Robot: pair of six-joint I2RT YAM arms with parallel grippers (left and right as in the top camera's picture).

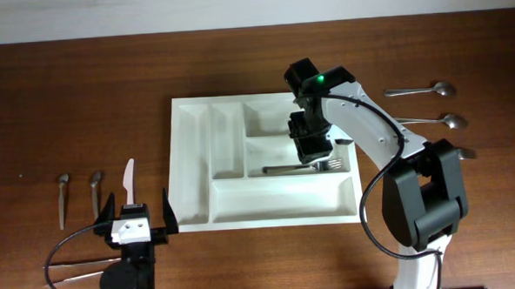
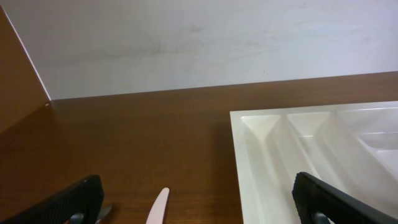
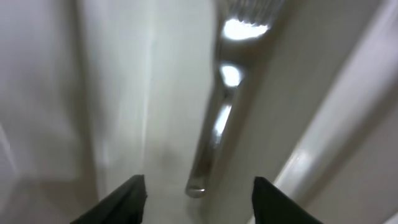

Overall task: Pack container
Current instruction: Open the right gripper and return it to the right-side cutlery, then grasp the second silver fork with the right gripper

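The container (image 1: pixel 191 169) is a large white tray in the middle of the table. A metal fork (image 1: pixel 304 168) lies in its middle crosswise compartment. My right gripper (image 1: pixel 313 151) hovers just over that fork, open. In the right wrist view the fork's handle (image 3: pixel 211 134) rests free on the tray floor between the two spread fingers of the right gripper (image 3: pixel 198 185). My left gripper (image 1: pixel 137 209) stands wide open at the tray's near left corner and holds nothing. A white knife (image 2: pixel 158 208) lies between its fingers on the wood, with the tray's edge (image 2: pixel 249 162) to the right.
Two spoons (image 1: pixel 63 198) (image 1: pixel 95 190) and the white knife (image 1: pixel 129 180) lie left of the tray. Two more spoons (image 1: pixel 422 90) (image 1: pixel 432 120) lie to its right, behind the right arm. More utensils (image 1: pixel 71 271) sit by the left arm's base.
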